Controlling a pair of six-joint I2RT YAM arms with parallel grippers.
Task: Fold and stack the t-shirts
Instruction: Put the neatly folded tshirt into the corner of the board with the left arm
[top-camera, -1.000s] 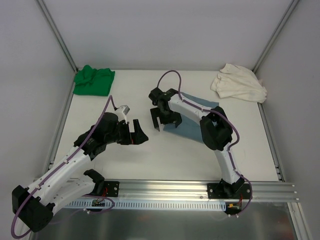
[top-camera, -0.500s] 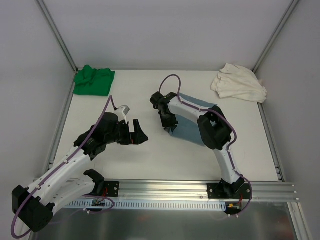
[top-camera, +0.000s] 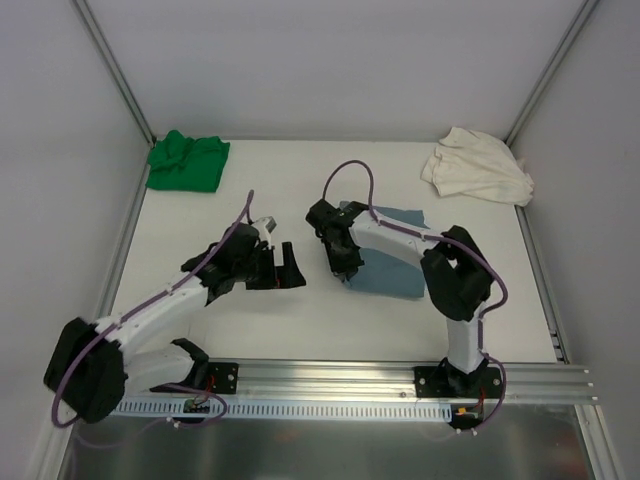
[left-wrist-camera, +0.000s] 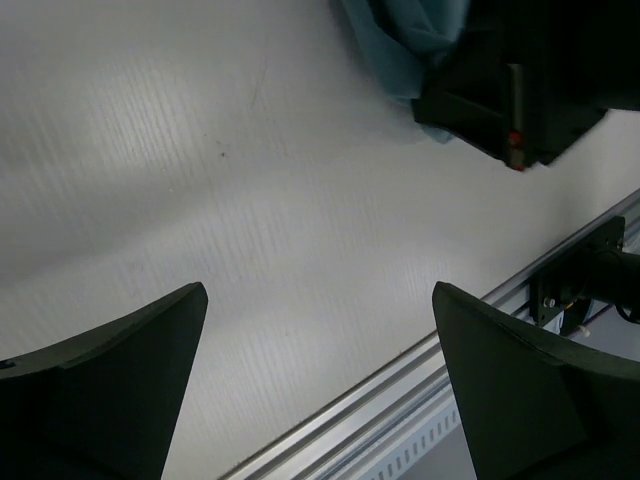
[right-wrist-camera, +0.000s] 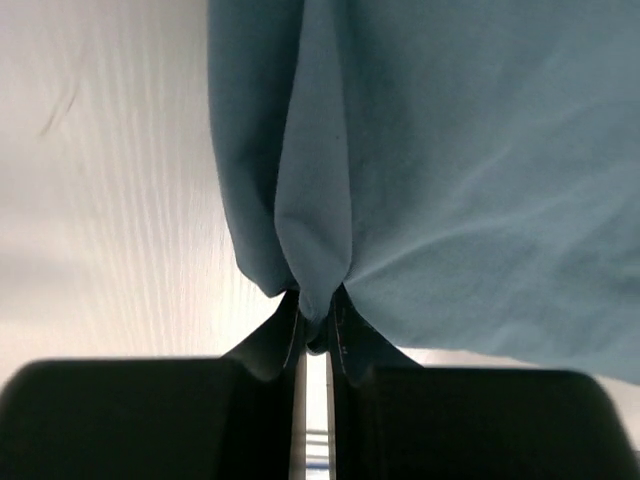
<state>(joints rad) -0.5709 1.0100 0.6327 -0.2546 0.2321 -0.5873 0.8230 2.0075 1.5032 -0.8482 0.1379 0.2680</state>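
Since the picture taken half a second ago, we note that the right gripper (top-camera: 345, 262) has come slightly nearer the front, its jaws clamped on a bunched fold at the left edge of the dusty blue-grey cloth t-shirt (top-camera: 395, 250). The right wrist view shows the blue-grey cloth (right-wrist-camera: 450, 150) gathered to a point and pinched between the jaws of the gripper (right-wrist-camera: 315, 310). More of this shirt now shows, lying flat on the white bench (top-camera: 300, 325) right of centre. The left arm has reached further toward the centre. The left gripper (top-camera: 283, 268) hangs with its jaws apart just left of the right one, and nothing lies between them in its own wrist view (left-wrist-camera: 318, 300).

The bright green cloth t-shirt (top-camera: 187, 160) lies crumpled in the far-left corner and the cream-white cloth t-shirt (top-camera: 475, 165) in the far-right corner, both well apart from the arms. Bare bench runs between the blue-grey shirt and the aluminium front rail (top-camera: 340, 375), and also along its right side. Grey walls close the left, far and right sides.
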